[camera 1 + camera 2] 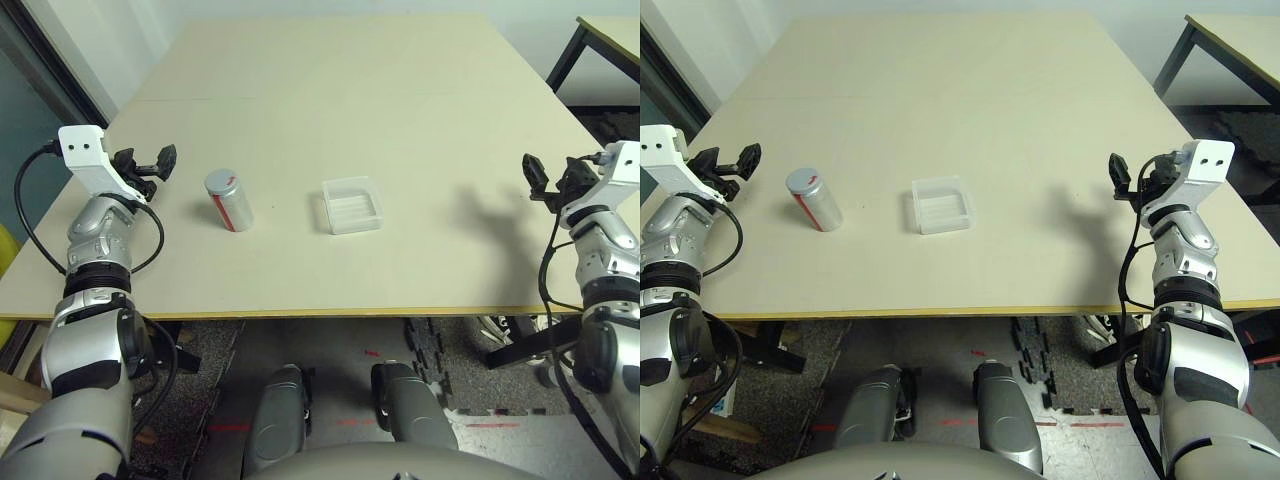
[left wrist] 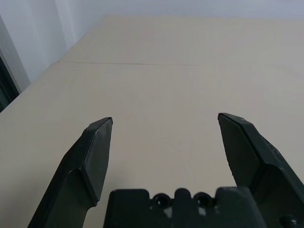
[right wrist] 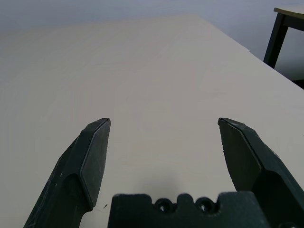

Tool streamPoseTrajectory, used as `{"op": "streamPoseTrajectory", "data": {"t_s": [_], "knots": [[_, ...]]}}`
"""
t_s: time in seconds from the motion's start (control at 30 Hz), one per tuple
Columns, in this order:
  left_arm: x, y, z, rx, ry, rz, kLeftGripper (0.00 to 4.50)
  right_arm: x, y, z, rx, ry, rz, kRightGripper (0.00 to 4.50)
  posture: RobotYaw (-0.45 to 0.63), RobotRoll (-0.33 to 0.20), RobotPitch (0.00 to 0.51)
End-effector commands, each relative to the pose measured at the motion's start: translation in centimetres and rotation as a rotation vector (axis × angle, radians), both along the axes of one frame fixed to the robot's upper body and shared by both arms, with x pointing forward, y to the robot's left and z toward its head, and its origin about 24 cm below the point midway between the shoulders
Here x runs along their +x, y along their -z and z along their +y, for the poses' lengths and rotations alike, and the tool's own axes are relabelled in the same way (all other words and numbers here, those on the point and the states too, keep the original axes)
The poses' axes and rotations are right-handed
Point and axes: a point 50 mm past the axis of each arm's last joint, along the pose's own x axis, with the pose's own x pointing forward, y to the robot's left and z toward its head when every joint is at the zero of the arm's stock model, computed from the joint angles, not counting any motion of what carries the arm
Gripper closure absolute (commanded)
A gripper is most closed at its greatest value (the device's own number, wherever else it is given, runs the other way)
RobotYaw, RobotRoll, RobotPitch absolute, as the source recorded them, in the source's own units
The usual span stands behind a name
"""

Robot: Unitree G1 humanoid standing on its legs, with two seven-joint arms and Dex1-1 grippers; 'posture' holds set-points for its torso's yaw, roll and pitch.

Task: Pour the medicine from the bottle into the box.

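Observation:
The bottle (image 1: pixel 229 200), silver-grey with a red stripe on a white label, stands on the table's left part. The box (image 1: pixel 353 205), a shallow clear plastic square, lies to its right near the table's middle, apart from the bottle. My left gripper (image 1: pixel 158 163) hovers at the table's left edge, left of the bottle, open and holding nothing; its wrist view shows the left gripper (image 2: pixel 164 121) over bare tabletop. At the right edge, well right of the box, my right gripper (image 1: pixel 540 178) is also open and holds nothing, as the right gripper (image 3: pixel 164 121) shows over bare tabletop.
The beige table (image 1: pixel 330 110) stretches far back behind both objects. A second table (image 1: pixel 612 32) with black legs stands at the back right. The front edge (image 1: pixel 320 313) drops to the floor with dark mats.

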Motion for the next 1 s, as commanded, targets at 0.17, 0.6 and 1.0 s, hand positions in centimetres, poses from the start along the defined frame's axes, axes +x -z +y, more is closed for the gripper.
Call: {"op": "streamPoseTrajectory", "data": {"t_s": [0.17, 0.6, 1.0], "knots": [[-0.2, 0.0, 0.3, 0.011, -0.013, 0.000, 0.05, 0.1, 0.0, 0.1, -0.009, -0.005, 0.000, 0.00, -0.15, 0.000, 0.063], [-0.3, -0.3, 0.5, 0.013, -0.008, -0.008, 0.05, 0.6, -0.5, 1.0, -0.012, -0.089, -0.009, 0.00, -0.14, 0.000, 0.071], [-0.7, -3.0, -0.5, 0.002, 0.142, -0.098, 0.05, 0.0, -0.1, 6.7, -0.070, -0.710, 0.072, 0.00, -0.12, 0.000, 0.082]]}}
